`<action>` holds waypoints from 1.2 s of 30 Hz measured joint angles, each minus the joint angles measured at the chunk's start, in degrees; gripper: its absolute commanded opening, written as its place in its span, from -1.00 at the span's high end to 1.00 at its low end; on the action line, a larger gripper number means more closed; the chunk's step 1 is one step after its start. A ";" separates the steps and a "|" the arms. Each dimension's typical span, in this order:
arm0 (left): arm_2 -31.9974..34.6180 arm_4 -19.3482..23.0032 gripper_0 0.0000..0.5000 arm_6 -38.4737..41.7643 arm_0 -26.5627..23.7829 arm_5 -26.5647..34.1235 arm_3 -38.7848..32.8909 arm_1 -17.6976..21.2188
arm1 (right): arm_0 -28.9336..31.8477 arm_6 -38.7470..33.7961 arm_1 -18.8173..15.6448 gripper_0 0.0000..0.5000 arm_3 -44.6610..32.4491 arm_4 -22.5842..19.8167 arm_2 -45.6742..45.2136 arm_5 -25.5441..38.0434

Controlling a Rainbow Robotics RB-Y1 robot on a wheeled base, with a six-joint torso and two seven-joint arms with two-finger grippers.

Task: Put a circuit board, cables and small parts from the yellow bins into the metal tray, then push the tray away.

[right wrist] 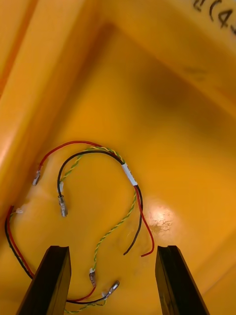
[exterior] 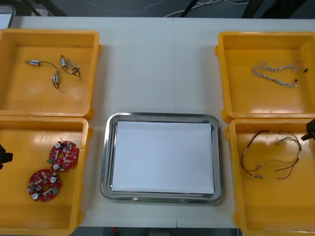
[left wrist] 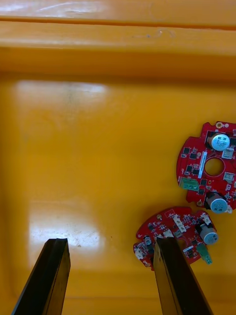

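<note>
- The desk (exterior: 157, 69) carried the metal tray (exterior: 105, 162) dead centre, white inside and with nothing in it, so I'd say the job had barely kicked off.
- There were four yellow bins, two per side. The near-left bin (exterior: 19, 216) and near-right bin (exterior: 295, 216) were the ones in play.
- The left tool (left wrist: 111, 240) hung over the near-left bin with its fingers spread wide and nothing in them. The right tool (right wrist: 113, 247) was the same over the near-right bin, released and empty.
- Two round red circuit boards lay flat in the near-left bin, close together. The nearer board (left wrist: 174, 238) sat off-centre, half behind one left finger, and the farther board (left wrist: 209, 165) lay beyond it. My take: slide the tool sideways until that nearer board sat squarely between the fingers, then pinch across its edges and not on the capacitors.
- The red, yellow and black cables (right wrist: 129, 174) looped loosely between the right fingers. I'd have clamped near the white sleeve, where the strands bunched, so it didn't snag just one wire.
- The small metal parts (exterior: 65, 61) waited in the far-left bin.
</note>
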 measured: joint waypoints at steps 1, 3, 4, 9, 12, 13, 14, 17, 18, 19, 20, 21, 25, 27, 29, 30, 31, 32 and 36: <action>-0.12 -0.25 -1.00 -0.04 0.30 -0.67 0.00 -0.48 | 0.01 0.00 0.18 -1.00 0.60 0.00 0.00 -0.20; -0.47 -0.78 -1.00 -0.05 0.85 -1.71 0.00 -1.30 | 0.04 0.00 0.50 -1.00 1.81 0.00 0.00 -0.92; -0.73 -1.15 -1.00 -0.05 1.07 -2.05 0.00 -1.76 | 0.07 0.00 0.65 -1.00 2.55 0.00 0.00 -1.63; -1.90 -2.42 -1.00 -0.05 1.64 -2.29 0.00 -4.22 | 0.70 0.02 1.25 -1.00 5.42 0.06 0.01 -4.97; -2.30 -2.92 -1.00 -0.05 2.12 -2.29 0.00 -5.59 | 1.20 0.04 1.61 -1.00 6.02 0.20 0.01 -5.36; -2.40 -3.09 -1.00 -0.05 2.32 -2.29 0.00 -5.98 | 1.35 0.05 1.77 -1.00 6.03 0.26 0.01 -5.37; -2.48 -3.30 -1.00 -0.05 2.50 -2.29 0.00 -6.35 | 1.50 0.08 1.95 -1.00 6.03 0.29 0.01 -5.37; -2.82 -4.06 -1.00 -0.05 3.22 -2.29 0.00 -7.46 | 2.09 0.41 2.73 -1.00 6.03 0.37 0.02 -5.49; -2.97 -4.29 -1.00 -0.05 3.51 -2.29 0.00 -7.78 | 2.30 0.47 2.96 -1.00 6.03 0.46 0.02 -5.60; -3.11 -4.45 -1.00 -0.06 3.82 -2.29 0.00 -8.03 | 2.51 0.51 3.20 -1.00 6.03 0.56 0.02 -5.67; -3.24 -4.60 -1.00 -0.06 4.16 -2.29 0.00 -8.28 | 2.71 0.61 3.41 -1.00 6.03 0.65 0.02 -5.68; -3.31 -4.75 -1.00 -0.06 4.48 -2.29 0.00 -8.46 | 2.91 0.82 3.63 -1.00 6.03 0.71 0.02 -5.69; -3.34 -5.72 -1.00 -0.06 5.72 -2.29 0.00 -9.03 | 3.75 0.94 4.58 -1.00 6.03 1.09 0.03 -6.60; -3.44 -6.25 -1.00 -0.06 6.26 -2.29 0.00 -9.21 | 4.27 0.98 4.99 -1.00 6.03 1.23 0.05 -7.70; -3.71 -6.78 -1.00 -0.06 6.61 -2.29 0.00 -9.32 | 4.78 1.27 5.26 -1.00 6.03 1.38 0.14 -8.59; -3.90 -7.04 -1.00 -0.06 6.72 -2.29 0.00 -9.35 | 5.02 1.58 5.35 -1.00 6.03 1.55 0.24 -9.02; -4.09 -7.33 -1.00 -0.06 6.78 -2.33 0.00 -9.40 | 5.26 2.26 5.40 -1.00 6.03 1.69 0.36 -9.40; -4.32 -7.87 -1.00 -0.06 6.80 -2.43 0.00 -9.52 | 5.48 3.13 5.44 -1.00 6.03 1.84 0.50 -9.86; -5.95 -10.90 -1.00 -0.06 6.81 -3.53 0.00 -10.40 | 6.12 4.33 5.88 -1.00 6.03 2.20 0.92 -11.07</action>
